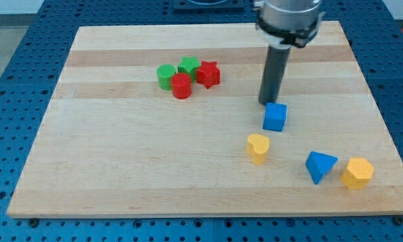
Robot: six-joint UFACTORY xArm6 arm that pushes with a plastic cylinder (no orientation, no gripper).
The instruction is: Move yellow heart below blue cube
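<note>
Your arm ends in a plain dark rod, so there is nothing to open or close and it holds nothing. My tip rests on the wooden board, coming down from the grey arm housing at the view's top. It stands just above and slightly to the view's left of the blue cube, very close to the cube's upper left corner; you cannot tell from this angle whether it actually touches the cube or stands a hair apart.

The yellow heart lies below the blue cube, shifted a little to the view's left, near it but not touching. It sits apart from the tip, with the cube between the two.

Toward the view's lower right you see a blue triangular block and, just beside it on the view's right, a yellow hexagonal block; the two look close but separate.

Well apart, in the upper left part of the board, four blocks are bunched together: a green cylinder, a green block whose shape is hard to make out, a red cylinder and a red star. They appear to touch or nearly touch one another.

The board lies on a blue perforated table.
</note>
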